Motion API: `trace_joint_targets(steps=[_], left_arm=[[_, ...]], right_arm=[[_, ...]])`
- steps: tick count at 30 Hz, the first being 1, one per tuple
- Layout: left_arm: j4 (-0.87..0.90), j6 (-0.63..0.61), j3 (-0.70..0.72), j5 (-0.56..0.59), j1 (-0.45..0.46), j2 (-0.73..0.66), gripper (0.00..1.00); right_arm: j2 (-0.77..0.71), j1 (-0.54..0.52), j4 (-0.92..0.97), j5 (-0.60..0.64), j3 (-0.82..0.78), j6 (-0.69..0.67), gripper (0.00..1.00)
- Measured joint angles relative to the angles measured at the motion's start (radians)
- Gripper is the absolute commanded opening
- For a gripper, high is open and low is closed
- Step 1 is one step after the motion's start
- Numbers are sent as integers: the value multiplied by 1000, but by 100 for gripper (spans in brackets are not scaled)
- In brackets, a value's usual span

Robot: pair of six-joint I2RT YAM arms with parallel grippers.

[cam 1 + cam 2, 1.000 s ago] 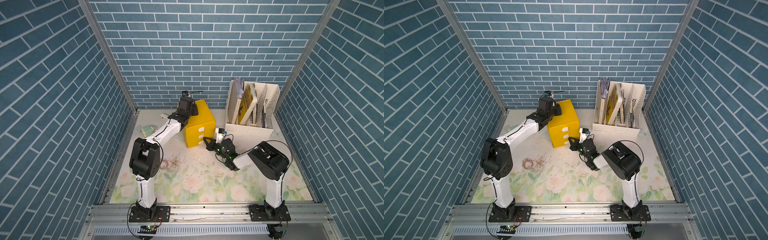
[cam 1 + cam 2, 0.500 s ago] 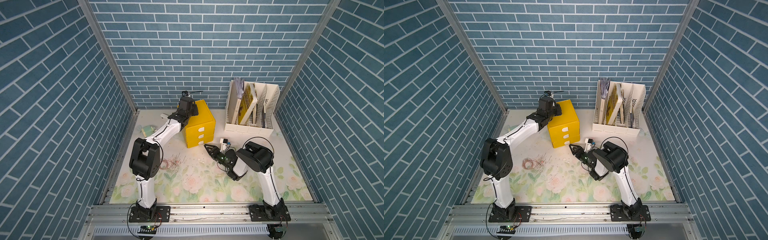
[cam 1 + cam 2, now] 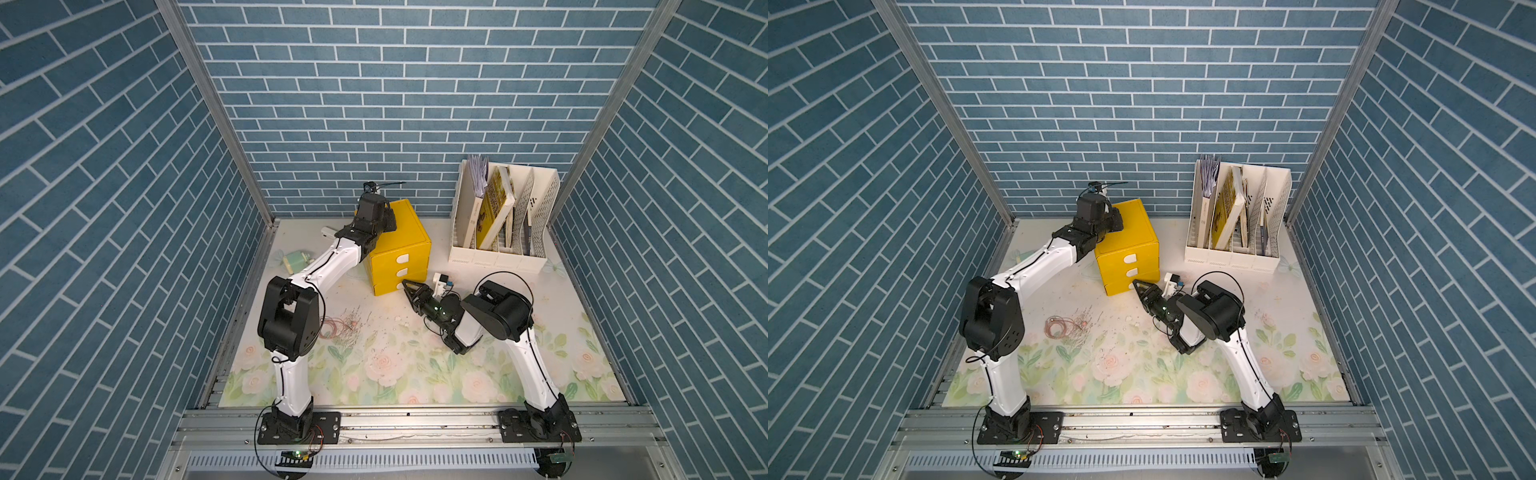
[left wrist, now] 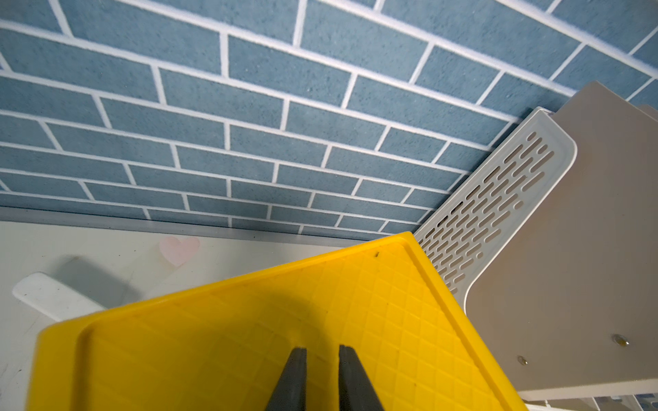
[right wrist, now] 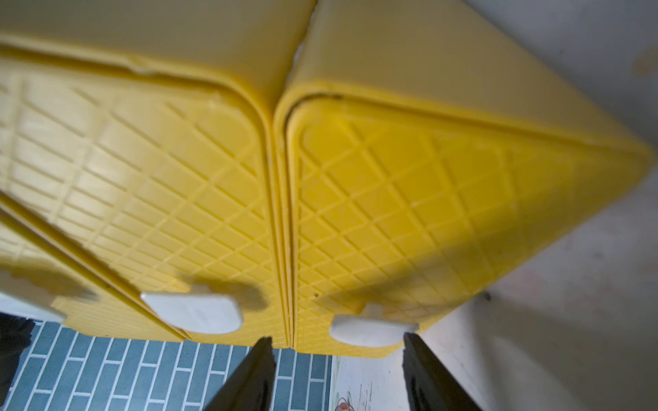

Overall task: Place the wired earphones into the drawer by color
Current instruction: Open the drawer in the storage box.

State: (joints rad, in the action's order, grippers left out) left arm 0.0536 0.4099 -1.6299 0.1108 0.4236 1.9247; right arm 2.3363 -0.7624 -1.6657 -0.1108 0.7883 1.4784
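— Where was the pinkish-copper earphone coil (image 3: 1059,326)?
— Loose on the tabletop (image 3: 1287,332) by the left arm, well apart from the yellow drawers (image 3: 1130,272), whose fronts hid their insides.
— The pincers?
— The right pincer (image 5: 336,340) gaped empty at the lowest handle (image 5: 372,332), which was blurred. The left pincer (image 4: 322,350) was barely parted over the cabinet top (image 4: 356,302), gripping nothing.

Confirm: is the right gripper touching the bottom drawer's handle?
Cannot tell. Right wrist view: the open right gripper flanks the bottom drawer's handle, one tip overlapping its end; blur hides any gap.
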Motion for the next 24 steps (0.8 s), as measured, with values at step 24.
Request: trace_joint_targets(steps=[24], left_arm=[[-6,5,7,1,0,-2,22]], right_arm=[[4,-58,19,129,10,116,60]])
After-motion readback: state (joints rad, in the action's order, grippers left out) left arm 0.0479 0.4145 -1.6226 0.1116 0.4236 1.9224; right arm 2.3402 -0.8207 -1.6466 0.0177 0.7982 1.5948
